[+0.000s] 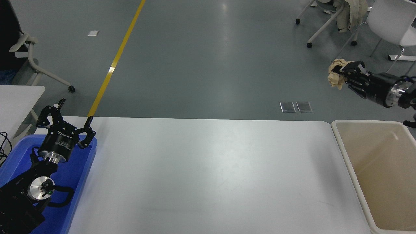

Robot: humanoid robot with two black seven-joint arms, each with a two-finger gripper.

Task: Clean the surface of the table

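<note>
The table surface [201,175] is a wide white top filling the lower middle of the head view, with nothing lying on it. My right gripper [344,72] is raised high at the right edge, above the far corner of a beige bin, and is shut on a crumpled beige wad of paper [336,78]. My left gripper [65,112] is parked open over a blue bin at the lower left, nothing between its fingers.
A large beige bin [373,208] stands against the table's right end, its inside bare. A blue bin [79,175] sits at the left end, with a smaller white table [18,97] behind it. Chairs [386,22] stand on the grey floor beyond.
</note>
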